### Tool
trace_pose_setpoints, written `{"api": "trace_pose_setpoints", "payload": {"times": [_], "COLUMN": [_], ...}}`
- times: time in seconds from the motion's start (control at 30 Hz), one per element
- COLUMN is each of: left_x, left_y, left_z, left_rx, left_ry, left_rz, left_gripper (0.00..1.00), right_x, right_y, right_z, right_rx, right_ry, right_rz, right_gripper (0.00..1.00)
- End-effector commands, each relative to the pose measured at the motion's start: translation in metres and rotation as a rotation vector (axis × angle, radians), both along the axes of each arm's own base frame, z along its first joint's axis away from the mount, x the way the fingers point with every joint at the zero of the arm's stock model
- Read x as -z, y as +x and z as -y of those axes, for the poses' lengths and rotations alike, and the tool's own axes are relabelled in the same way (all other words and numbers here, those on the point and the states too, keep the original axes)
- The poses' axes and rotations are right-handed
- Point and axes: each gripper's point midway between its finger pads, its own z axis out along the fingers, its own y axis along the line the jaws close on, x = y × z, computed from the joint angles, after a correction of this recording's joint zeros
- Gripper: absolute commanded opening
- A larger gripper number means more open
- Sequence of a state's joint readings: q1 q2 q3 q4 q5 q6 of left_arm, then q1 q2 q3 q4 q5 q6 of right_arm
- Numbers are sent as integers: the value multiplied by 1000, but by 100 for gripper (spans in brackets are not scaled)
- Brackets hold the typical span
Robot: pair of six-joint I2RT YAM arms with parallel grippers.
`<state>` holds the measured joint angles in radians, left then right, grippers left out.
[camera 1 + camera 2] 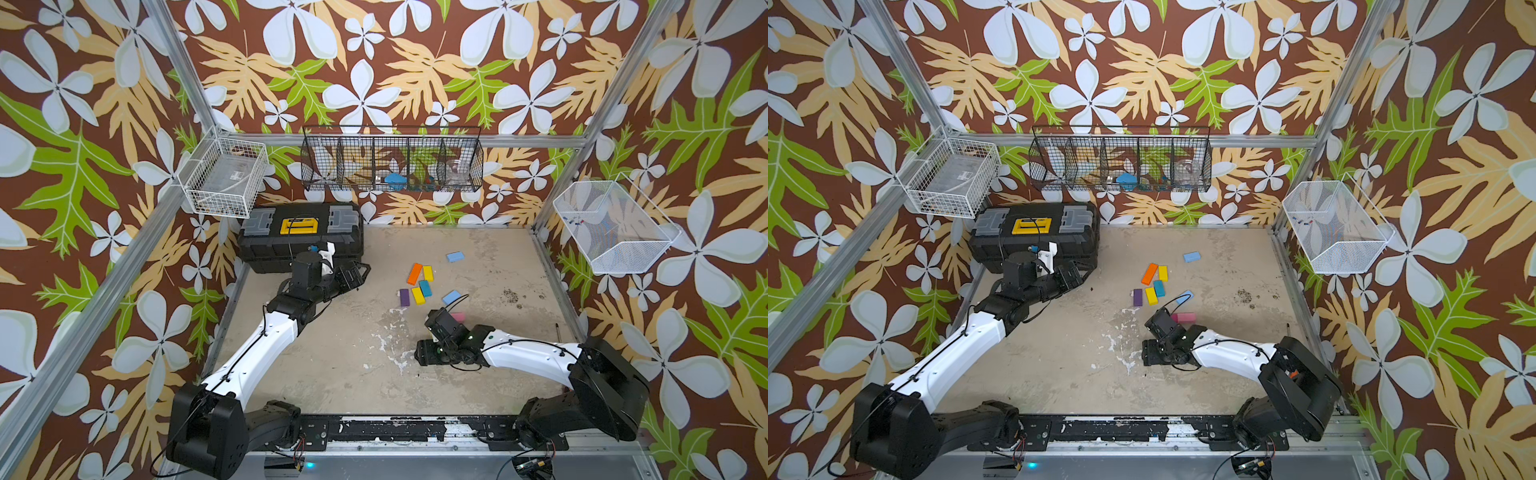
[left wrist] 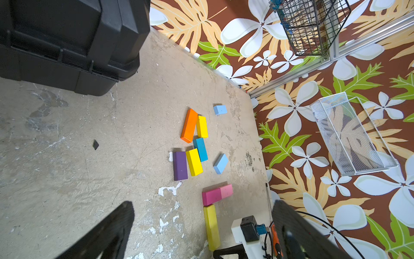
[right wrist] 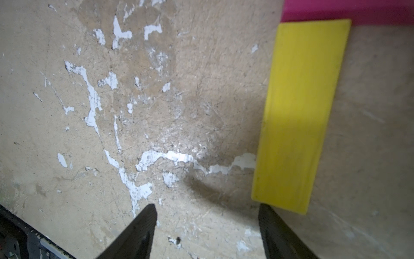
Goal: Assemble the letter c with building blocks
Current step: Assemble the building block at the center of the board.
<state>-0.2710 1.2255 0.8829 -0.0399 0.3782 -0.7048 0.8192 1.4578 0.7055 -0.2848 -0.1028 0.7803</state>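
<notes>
Your table (image 1: 332,374) carries the black toolbox (image 1: 299,239) at its back left. Your left gripper (image 1: 358,272) hangs just beside it, jaws spread wide and empty. Your right gripper (image 3: 207,208) stands partly open over bare table, gripping nothing. The long yellow block (image 3: 300,116) lies flat just past one fingertip (image 3: 268,216), outside the jaws. Its long axis runs away from the gripper and its far end butts squarely against the magenta block (image 2: 211,196). The other blocks (image 1: 417,282) lie loose beyond.

Floral brown walls (image 1: 374,62), orange block (image 2: 189,125), purple block (image 2: 180,165), teal block (image 2: 201,149)
</notes>
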Motion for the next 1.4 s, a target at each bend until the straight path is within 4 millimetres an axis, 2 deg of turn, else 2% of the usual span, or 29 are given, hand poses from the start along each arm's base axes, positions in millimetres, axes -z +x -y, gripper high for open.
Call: {"api": "trace_pose_setpoints", "payload": {"times": [0.0, 0.83, 0.9, 0.97, 1.17, 1.37], "left_x": [-1, 0, 0, 0, 3, 15], "left_y": [-1, -1, -1, -2, 0, 5], "left_z": [0, 0, 0, 0, 1, 1], "left_rx": [4, 11, 10, 11, 11, 14], "left_ry": [6, 9, 9, 10, 14, 28], "left_rz": [6, 9, 9, 9, -1, -28], "left_gripper": [100, 100, 100, 100, 100, 100], "right_x": [-3, -4, -11, -27, -85, -120], "right_y": [5, 9, 10, 15, 43, 67], "right_z": [-3, -5, -5, -5, -9, -11], "right_rx": [6, -5, -4, 3, 36, 59], "right_ry": [3, -14, -6, 3, 48, 77], "right_rz": [21, 22, 32, 68, 164, 202], "right_gripper": [73, 74, 73, 73, 74, 74]}}
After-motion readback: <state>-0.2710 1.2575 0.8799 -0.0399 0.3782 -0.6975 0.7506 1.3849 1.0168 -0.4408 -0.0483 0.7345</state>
